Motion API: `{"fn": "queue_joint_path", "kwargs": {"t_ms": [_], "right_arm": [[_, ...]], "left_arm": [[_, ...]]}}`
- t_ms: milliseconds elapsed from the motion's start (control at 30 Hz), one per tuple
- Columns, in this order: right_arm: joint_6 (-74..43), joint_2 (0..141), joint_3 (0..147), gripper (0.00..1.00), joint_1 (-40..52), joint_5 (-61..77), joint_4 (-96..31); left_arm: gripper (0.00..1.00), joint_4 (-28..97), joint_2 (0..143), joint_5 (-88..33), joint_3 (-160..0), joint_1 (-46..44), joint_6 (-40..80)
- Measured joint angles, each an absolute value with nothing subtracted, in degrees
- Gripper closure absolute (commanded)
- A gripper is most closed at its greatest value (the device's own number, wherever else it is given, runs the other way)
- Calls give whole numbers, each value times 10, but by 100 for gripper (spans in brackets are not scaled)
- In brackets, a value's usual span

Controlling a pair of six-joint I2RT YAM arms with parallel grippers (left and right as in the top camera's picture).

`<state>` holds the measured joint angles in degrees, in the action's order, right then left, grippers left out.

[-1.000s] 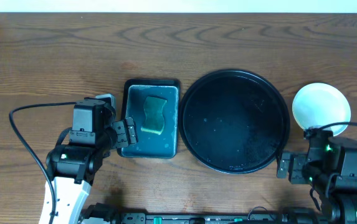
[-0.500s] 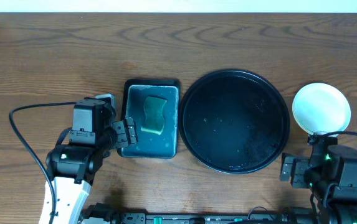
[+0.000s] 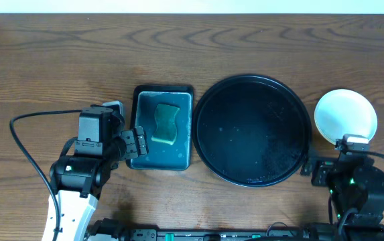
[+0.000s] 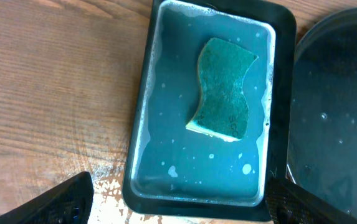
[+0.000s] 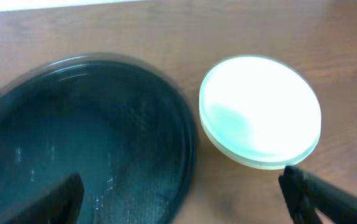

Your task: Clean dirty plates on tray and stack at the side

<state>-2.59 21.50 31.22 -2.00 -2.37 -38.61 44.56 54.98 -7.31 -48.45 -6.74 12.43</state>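
Observation:
The black round tray [image 3: 252, 130] lies mid-table, wet with droplets and with no plate on it. It also shows in the right wrist view, tray [image 5: 91, 137]. The plates [image 3: 346, 115] sit stacked on the wood just right of the tray. The top one is pale and clean, and a second rim shows beneath it at the plates [image 5: 260, 112]. My right gripper [image 3: 314, 171] hangs open near the front edge, between tray and stack, holding nothing; right gripper [image 5: 181, 186]. My left gripper [image 3: 133, 144] is open and empty over the near left of the sponge tray; left gripper [image 4: 179, 186].
A small dark rectangular tray [image 3: 145, 159] holding teal water and a green-yellow sponge [image 3: 166, 123] stands left of the round tray, almost touching it. A black cable [image 3: 24, 144] loops on the table by the left arm. A pale wall edge runs along the back.
My right arm has moved slightly toward the plates and turned, partly covering the near rim of the plate stack. The left arm, the trays and the plates have not moved.

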Motion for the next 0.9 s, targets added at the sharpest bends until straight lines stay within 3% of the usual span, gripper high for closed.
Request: {"fn": "queue_joint_path", "kwargs": {"t_ms": [400,900], "right_arm": [[-26,110,124,1,-15,-24,-20],[-6,10,10,1,-15,-22,105]], "left_arm": [[11,446,550,-73,-484,-67,124],[11,446,550,-73,-484,-67,124]]}}
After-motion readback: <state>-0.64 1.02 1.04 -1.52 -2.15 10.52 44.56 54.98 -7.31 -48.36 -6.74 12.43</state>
